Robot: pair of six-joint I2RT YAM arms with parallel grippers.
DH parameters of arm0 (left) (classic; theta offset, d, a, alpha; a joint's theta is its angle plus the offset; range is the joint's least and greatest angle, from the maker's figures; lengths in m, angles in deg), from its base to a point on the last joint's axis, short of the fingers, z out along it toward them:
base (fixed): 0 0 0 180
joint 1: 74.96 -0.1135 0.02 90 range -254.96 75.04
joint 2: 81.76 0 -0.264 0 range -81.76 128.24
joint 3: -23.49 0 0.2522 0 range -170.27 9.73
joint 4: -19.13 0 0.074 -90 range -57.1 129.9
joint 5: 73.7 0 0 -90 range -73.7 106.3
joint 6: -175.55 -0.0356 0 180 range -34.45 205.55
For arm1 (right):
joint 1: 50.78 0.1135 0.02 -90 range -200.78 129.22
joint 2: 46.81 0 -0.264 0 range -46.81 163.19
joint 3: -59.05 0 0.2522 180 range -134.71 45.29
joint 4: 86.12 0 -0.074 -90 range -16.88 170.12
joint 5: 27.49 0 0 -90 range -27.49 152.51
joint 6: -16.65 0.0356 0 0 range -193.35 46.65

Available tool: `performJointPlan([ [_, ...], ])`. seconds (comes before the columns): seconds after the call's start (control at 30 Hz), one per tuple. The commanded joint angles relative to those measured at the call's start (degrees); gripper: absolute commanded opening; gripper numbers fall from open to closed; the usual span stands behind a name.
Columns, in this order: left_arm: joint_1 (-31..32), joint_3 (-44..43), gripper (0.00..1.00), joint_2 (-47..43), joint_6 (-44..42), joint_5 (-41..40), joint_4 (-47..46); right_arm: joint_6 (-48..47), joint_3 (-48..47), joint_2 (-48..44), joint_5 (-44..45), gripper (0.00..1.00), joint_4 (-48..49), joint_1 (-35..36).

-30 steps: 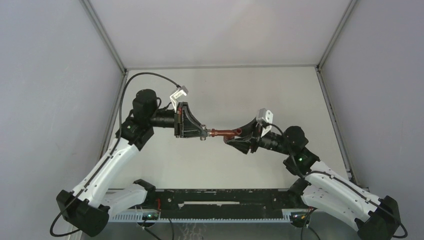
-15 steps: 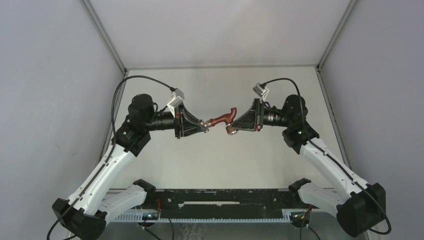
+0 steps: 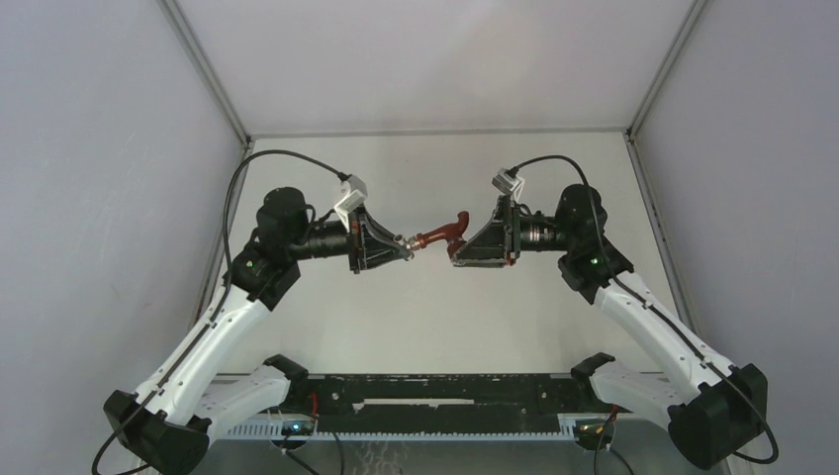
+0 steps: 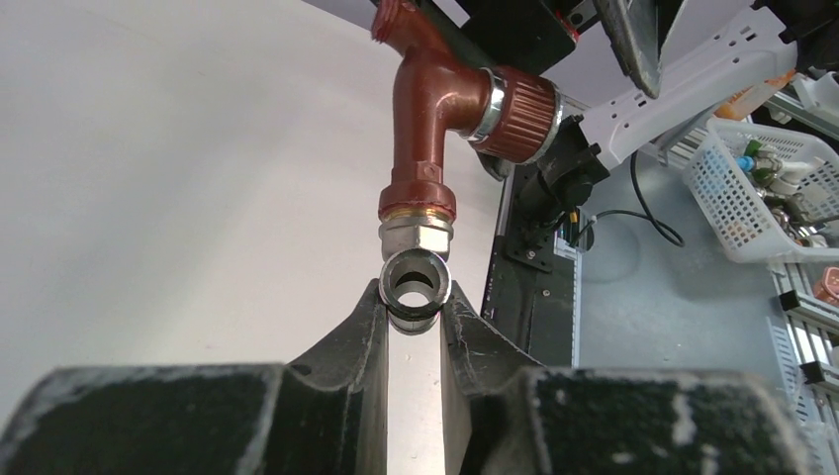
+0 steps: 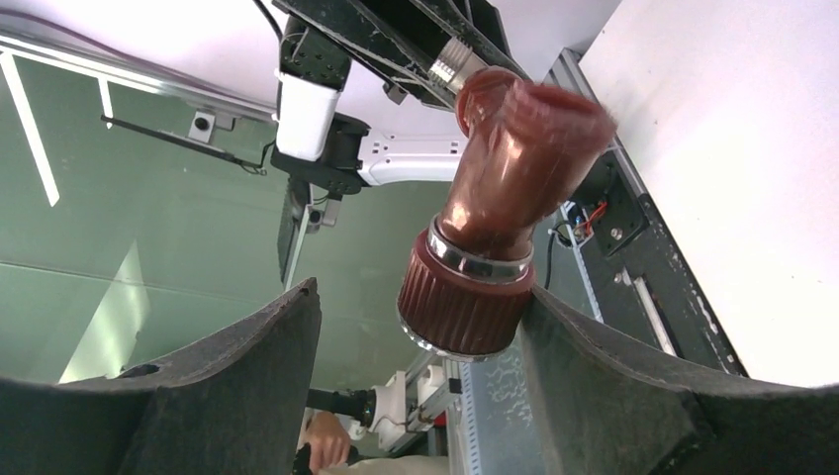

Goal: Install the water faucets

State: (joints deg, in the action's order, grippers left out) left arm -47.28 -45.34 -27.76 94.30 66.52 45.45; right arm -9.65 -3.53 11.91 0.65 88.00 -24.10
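Left gripper (image 3: pixel 406 247) (image 4: pixel 416 309): fingers clamped on the silvery fitting (image 4: pixel 416 282), whose round bore faces the left wrist camera. Right gripper (image 3: pixel 457 249) (image 5: pixel 420 341): jaws apart, set on either side of the ribbed knob (image 5: pixel 460 307) (image 4: pixel 519 102) of the faucet (image 3: pixel 440 235) (image 4: pixel 420 119) (image 5: pixel 505 168).

Surface and room: a pale, off-white table (image 3: pixel 435 327) enclosed by plain grey walls (image 3: pixel 89 198) on the left, right and far sides, with metal strips running along the corners. A black rail (image 3: pixel 445 396) crosses the near edge, with both arm bases beside it.

Grip detail: the reddish-brown faucet hangs in the air above the middle of the table, between the two grippers, which face each other. Its short pipe runs down to a brass band and a silver hexagonal collar that meets the fitting held in the left jaws. In the right wrist view, a clear gap separates the knob from the left-hand pad. The knob lies just beside the other pad, and whether they touch cannot be told. A bright metal ring sits between the knob and the faucet body. The spout end is blurred in this view.

Surroundings: a black cable (image 3: pixel 287 153) arches over the left arm and another over the right. Beyond the table's edge, the left wrist view shows a white perforated basket (image 4: pixel 722 198) of small parts, well apart from the faucet. Nothing lies between the two grippers except the faucet itself.
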Motion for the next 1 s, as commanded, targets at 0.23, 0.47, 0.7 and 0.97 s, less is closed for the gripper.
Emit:
performJointPlan([
  [0.23, 0.6, 1.5, 0.00, -1.0, 0.1, 4.7, -4.3, -3.2, -2.3, 3.5, 3.3, 0.78, -0.1, 0.6],
  [0.47, 0.6, 1.1, 0.00, -1.3, -2.2, 5.2, -0.6, -2.5, -2.3, 4.6, 4.0, 0.79, 3.3, 0.2],
  [0.7, 0.7, 1.0, 0.00, -1.2, -2.3, 5.1, -0.5, 0.1, -2.3, 5.3, 3.7, 0.31, 5.6, 1.2],
  [0.97, 1.1, 0.8, 0.05, -0.7, 0.9, 4.2, -2.3, 0.6, -1.6, 6.0, 5.7, 0.00, 8.1, 3.3],
])
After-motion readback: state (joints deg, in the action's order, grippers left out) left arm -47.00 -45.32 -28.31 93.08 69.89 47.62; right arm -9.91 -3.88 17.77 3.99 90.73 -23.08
